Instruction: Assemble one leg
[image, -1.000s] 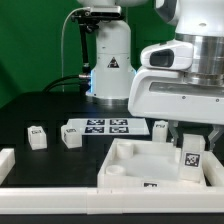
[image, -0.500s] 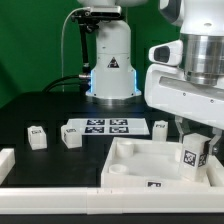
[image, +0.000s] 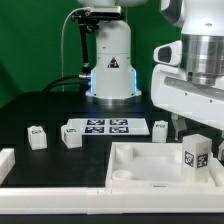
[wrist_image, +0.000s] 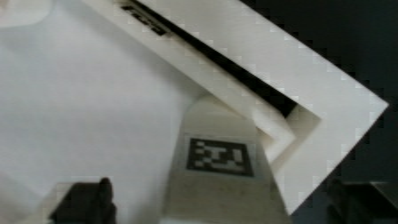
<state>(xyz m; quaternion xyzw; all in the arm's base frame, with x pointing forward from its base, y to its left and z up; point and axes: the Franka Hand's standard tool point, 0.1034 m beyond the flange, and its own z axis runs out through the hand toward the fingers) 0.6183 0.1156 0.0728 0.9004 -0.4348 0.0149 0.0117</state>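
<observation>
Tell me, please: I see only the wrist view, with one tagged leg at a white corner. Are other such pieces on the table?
Observer: Yes, three small tagged blocks stand outside the tray: the first block, the second block and the third block.
Operator: Which tray corner is my leg at?
Observer: The leg stands upright at the near corner on the exterior view's right.
Operator: What lies between the blocks?
Observer: The marker board lies flat between the second block and the third block.
</observation>
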